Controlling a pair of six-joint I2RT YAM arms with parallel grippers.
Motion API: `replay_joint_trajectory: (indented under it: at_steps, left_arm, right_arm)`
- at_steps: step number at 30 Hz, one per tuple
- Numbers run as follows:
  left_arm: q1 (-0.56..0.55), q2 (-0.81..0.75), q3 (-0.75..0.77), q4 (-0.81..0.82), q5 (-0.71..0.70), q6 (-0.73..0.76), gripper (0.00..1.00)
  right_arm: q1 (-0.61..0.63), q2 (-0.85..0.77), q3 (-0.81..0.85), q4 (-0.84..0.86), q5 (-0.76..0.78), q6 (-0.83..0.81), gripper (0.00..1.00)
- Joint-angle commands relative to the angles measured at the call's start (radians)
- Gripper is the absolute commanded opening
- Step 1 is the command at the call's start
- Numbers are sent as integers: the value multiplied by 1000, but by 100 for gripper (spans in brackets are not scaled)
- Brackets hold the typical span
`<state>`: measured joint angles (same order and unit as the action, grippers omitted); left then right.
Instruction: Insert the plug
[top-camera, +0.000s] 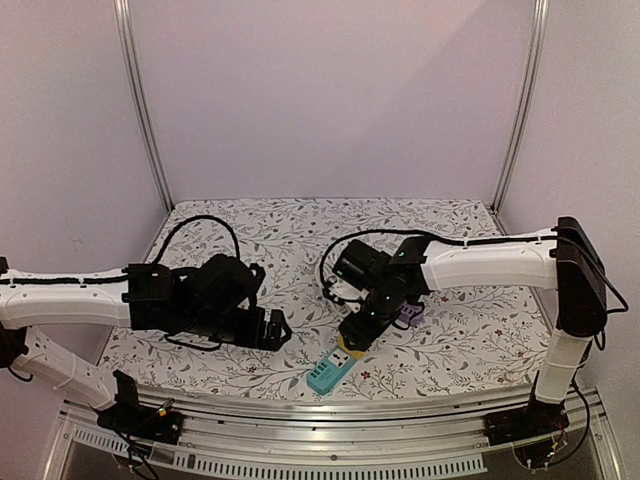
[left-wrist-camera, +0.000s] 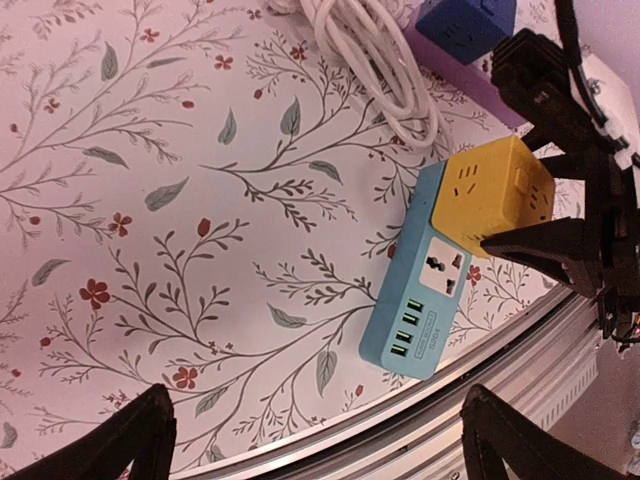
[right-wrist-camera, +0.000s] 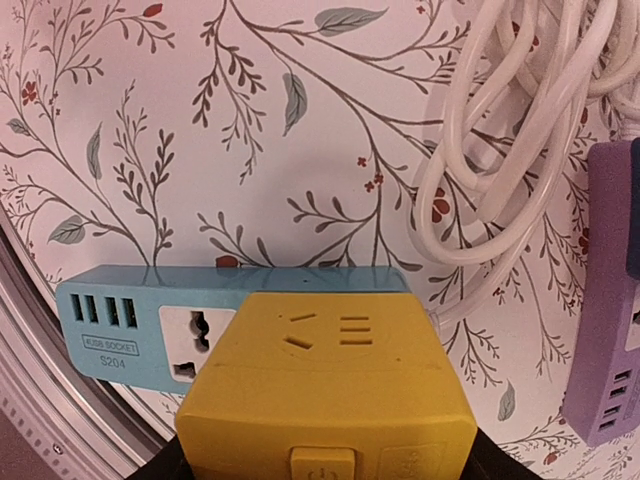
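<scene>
A yellow cube plug (right-wrist-camera: 325, 390) is held in my right gripper (right-wrist-camera: 325, 450), whose jaws are shut on its sides. The cube sits over the cable end of a blue power strip (right-wrist-camera: 130, 325), beside the strip's free white socket (right-wrist-camera: 195, 345). I cannot tell whether its pins are seated. In the top view the right gripper (top-camera: 355, 335) is above the strip (top-camera: 330, 373) near the front edge. In the left wrist view the cube (left-wrist-camera: 495, 195) rests on the strip (left-wrist-camera: 420, 310). My left gripper (left-wrist-camera: 318, 405) is open and empty, to the left of the strip (top-camera: 275, 330).
A coiled white cable (right-wrist-camera: 500, 150) lies just behind the strip. A purple power strip (right-wrist-camera: 605, 350) lies to the right, with a blue cube (left-wrist-camera: 465, 20) on it. The metal front rail (left-wrist-camera: 430, 420) runs right beside the blue strip.
</scene>
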<state>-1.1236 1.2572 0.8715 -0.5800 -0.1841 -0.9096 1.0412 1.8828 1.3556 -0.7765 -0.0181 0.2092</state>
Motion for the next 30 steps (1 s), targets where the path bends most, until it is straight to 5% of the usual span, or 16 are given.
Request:
replay_joint_trajectory:
  at_steps: [1,9,23,25,30]
  left_arm:
    - [13,-27,44,-116,-55,-4,100]
    - [39,-29,104,-175,-102,11,99]
    - [103,-48,129,-199,-91,68,99]
    - [107,-52,132,-202,-91,72,99]
    - [116,-61,130,-205,-92,75,100]
  right_arm:
    - [12,188,-148,89,-18,46,0]
    - [34,229,-98,-4,175,34,0]
    - [54,266,-78,-8,172,106,1]
    - [54,257,-76,-5,174,111,10]
    - [53,199,-46,-17,218,119,48]
